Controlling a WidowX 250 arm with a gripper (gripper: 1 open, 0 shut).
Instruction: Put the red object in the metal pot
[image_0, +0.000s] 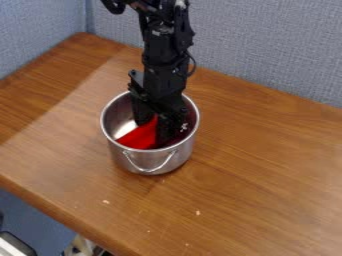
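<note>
Camera is showing the tool (158, 118) reaching into the metal pot (150, 157), jaws seemingly parted; the red object (142, 136), likely stiff, light, is lying inside.
</note>
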